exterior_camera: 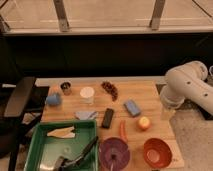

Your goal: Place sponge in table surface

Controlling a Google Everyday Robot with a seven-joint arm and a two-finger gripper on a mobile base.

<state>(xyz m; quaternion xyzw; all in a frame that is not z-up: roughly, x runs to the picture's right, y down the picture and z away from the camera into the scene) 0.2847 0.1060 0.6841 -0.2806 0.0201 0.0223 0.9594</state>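
Sponge point(132, 107) lying flat, blue face up, on the bare wood of the worktop point(150, 95), right of its middle and about midway between the far and near edges, touching nothing. Sitting just left of it: a black bar point(107, 118), with a thin pale-blue cloth point(86, 115) lying beside that. Standing nearer the far edge: a white cup point(87, 94), a small metal cup point(65, 88) and a dark red cluster point(110, 90); resting by the left edge, a rounded blue lump point(53, 99). Lying nearer than the sponge: a round yellow-red fruit point(144, 123) and a long orange-red piece point(123, 131). Sitting along the near edge: a purple bowl point(114, 153) and an orange bowl point(157, 152). Occupying the near left corner: a green tray point(35, 145) holding a pale flat piece point(61, 132) and a dark utensil point(82, 152). Hanging folded beyond the right edge, well apart from the sponge: the white arm point(187, 87). Not showing anywhere in view: the hand, so cannot tell whether apart, together or clamped on anything.
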